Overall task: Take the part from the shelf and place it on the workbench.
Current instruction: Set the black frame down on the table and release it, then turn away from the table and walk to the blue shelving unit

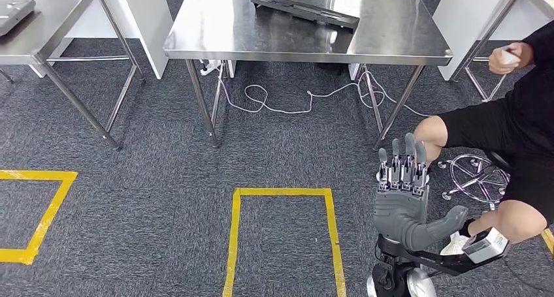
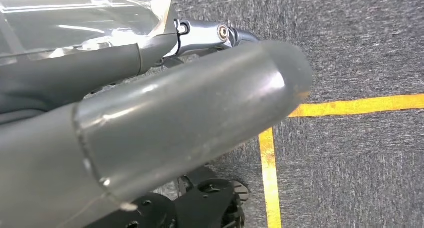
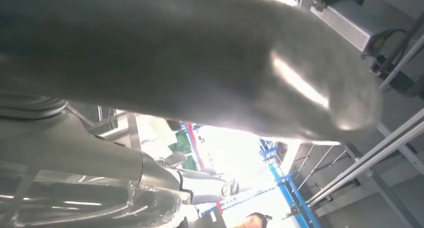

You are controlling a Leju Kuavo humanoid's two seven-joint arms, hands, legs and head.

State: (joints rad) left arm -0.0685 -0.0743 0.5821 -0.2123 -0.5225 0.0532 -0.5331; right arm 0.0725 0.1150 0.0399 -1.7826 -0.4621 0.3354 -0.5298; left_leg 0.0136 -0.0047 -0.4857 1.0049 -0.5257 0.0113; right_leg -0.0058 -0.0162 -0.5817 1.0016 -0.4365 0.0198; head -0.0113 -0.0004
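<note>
While the dark part [image 1: 306,11] already lies on the far steel bench [image 1: 215,32], our right hand [image 1: 404,202] hangs empty, fingers [image 1: 400,158] apart, our left hand [image 2: 150,133] unreadable, so we judge only withdrawal remains.
</note>
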